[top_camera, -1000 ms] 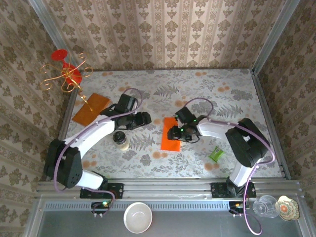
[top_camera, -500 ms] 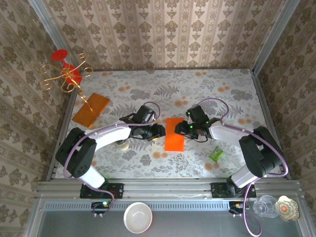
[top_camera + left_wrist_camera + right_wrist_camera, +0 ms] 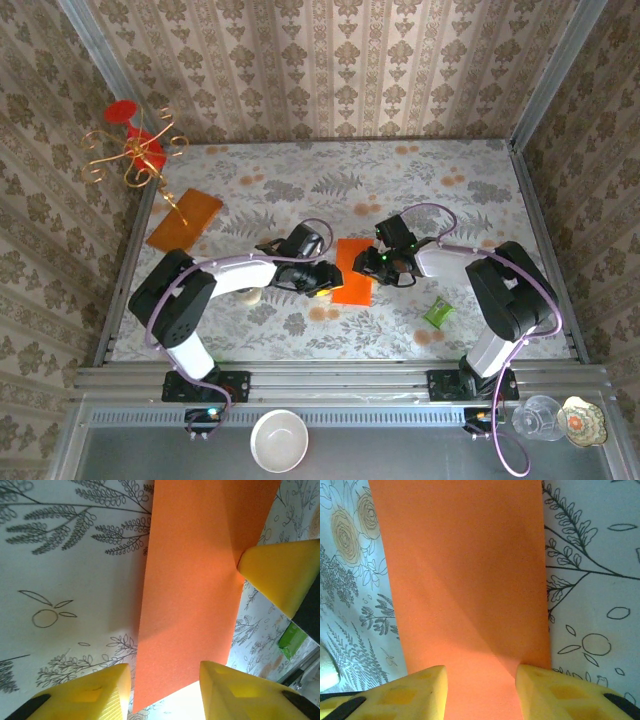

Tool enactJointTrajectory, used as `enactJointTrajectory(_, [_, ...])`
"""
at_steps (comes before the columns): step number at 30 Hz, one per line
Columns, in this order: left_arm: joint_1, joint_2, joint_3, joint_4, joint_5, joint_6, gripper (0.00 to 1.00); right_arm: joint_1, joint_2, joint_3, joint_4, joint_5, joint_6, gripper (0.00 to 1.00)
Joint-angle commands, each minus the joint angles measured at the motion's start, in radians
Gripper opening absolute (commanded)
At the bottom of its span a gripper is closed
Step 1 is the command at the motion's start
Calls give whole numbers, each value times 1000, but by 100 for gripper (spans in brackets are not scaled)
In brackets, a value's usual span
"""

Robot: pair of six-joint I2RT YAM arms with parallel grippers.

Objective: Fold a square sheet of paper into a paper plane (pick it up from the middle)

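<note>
We see the square sheet of paper [image 3: 190, 580] as thin, matt paper with a finely grained surface. The fingers [image 3: 410, 697] of the right tool [image 3: 480, 672] look like matt yellow plastic, faintly rough. The counter [image 3: 75, 580] has a smooth printed covering.

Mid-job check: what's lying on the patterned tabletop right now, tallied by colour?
Bright red-orange sheet: 1
Amber-orange sheet: 1
Green packet: 1
Gold wire stand: 1
Pale jar, partly under the left arm: 1
Total: 5
</note>
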State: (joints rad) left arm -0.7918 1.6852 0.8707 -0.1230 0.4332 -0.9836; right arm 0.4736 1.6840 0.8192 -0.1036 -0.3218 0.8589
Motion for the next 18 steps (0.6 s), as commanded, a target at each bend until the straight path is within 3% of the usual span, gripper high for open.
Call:
enactJointTrajectory(1, [-4, 18, 6, 12, 30, -14, 42, -7, 37, -4, -23, 10, 20, 44])
enactJointTrajectory(9, [-3, 38, 26, -47, 6, -1, 42, -10, 40, -10, -25, 7, 20, 44])
enactJointTrajectory(18, [5, 91, 55, 72, 145, -27, 37, -13, 28, -3, -33, 6, 18, 44])
